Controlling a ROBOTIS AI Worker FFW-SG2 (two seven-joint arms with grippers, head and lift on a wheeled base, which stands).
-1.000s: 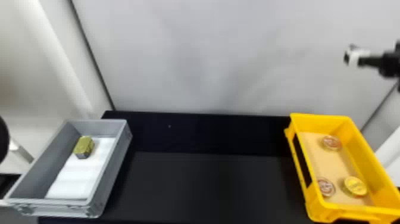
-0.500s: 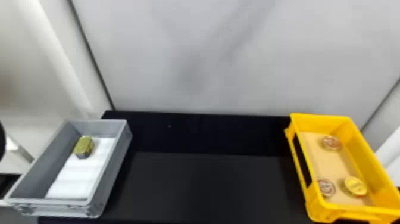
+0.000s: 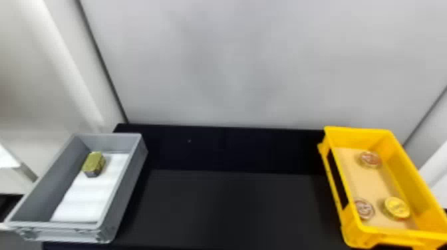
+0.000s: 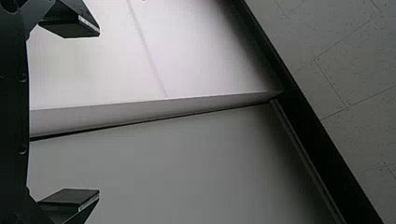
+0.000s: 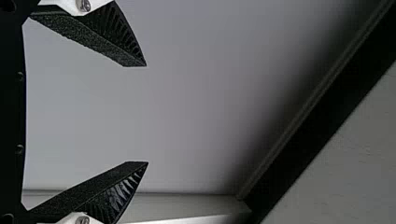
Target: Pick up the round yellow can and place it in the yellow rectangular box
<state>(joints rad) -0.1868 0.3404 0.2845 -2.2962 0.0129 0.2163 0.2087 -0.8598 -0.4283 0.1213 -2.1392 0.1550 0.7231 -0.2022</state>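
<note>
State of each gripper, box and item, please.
Left gripper: open, empty.
Right gripper: open, empty.
Yellow box: upright, open-topped, loaded.
Round yellow can: inside yellow box.
Two reddish round items: inside yellow box.
Gray box: upright, open-topped, loaded.
Greenish block: inside gray box.

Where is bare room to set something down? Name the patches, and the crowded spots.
Bare: the black tabletop between the gray crate and the yellow rectangular box; the crate's white liner, on the robot's side of the gold-topped block. Crowded: the box's near end, where the round yellow can sits beside a brownish round can.
</note>
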